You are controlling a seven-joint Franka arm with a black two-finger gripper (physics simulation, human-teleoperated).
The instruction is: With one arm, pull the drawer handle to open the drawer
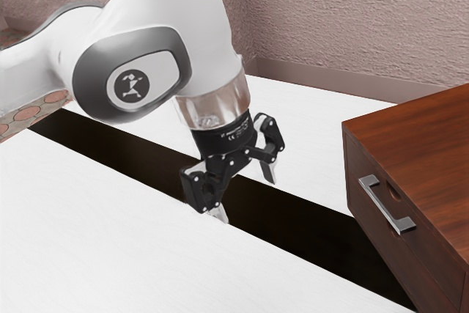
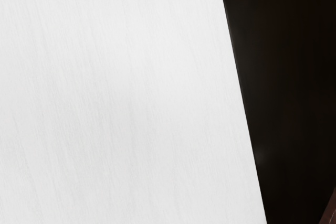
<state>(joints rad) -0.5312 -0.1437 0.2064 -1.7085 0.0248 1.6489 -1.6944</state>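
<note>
Handle [image 1: 386,204] sits at 3 o'clock from my gripper [image 1: 245,197] in the exterior view, well apart from it. It is a silver bar fixed to the drawer [image 1: 377,236], slanting from 10 o'clock down to 4 o'clock. The drawer's front looks flush with the brown cabinet [image 1: 432,144], which stands low at the exterior view's right.

My fingers [image 1: 270,174] are spread wide with nothing between them and touch nothing. One tip points down over the edge of the near white table [image 1: 95,247]. The other hangs over the dark gap [image 1: 308,225] that runs from 10 o'clock to 4 o'clock between the two white slabs. My arm [image 1: 146,56] comes in from 10 o'clock, white with a grey joint cover, and the hand tilts down toward 5 o'clock. A pink textured wall [image 1: 352,12] stands behind, at 12 o'clock.

In the wrist view, the white table [image 2: 115,98] lies under the hand, and the gap [image 2: 289,98] borders it along a straight, slightly slanted edge.
</note>
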